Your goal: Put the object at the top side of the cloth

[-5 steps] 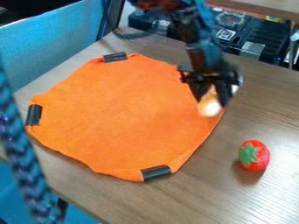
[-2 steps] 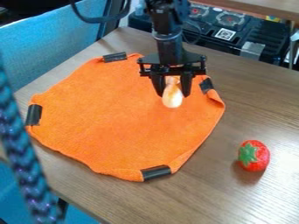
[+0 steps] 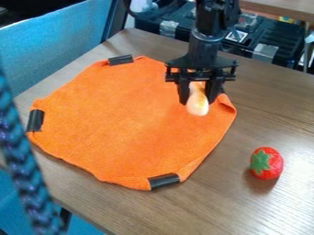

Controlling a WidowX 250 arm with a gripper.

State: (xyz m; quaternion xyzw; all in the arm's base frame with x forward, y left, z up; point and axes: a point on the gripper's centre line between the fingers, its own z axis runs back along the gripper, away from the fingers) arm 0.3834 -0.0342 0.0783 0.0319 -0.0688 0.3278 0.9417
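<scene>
Watching from beside the wooden table point(image 3: 270, 110), I saw several chances for trouble. The orange cloth point(image 3: 116, 124) was rucked along its right edge, and a dip too low there could have dragged it. Over that side hung the black gripper point(image 3: 198, 101), pinched on a pale, bulb-shaped toy point(image 3: 198, 107). Its rounded end pointed down below the fingers, so a crooked set-down would likely have tipped it, and it might have rolled past the cloth's far edge. The red strawberry point(image 3: 275, 165), on the table beyond the cloth's right edge, seemed safely aside. The black tape point(image 3: 120, 59) at the far edge could have made a ridge to snag on.
</scene>
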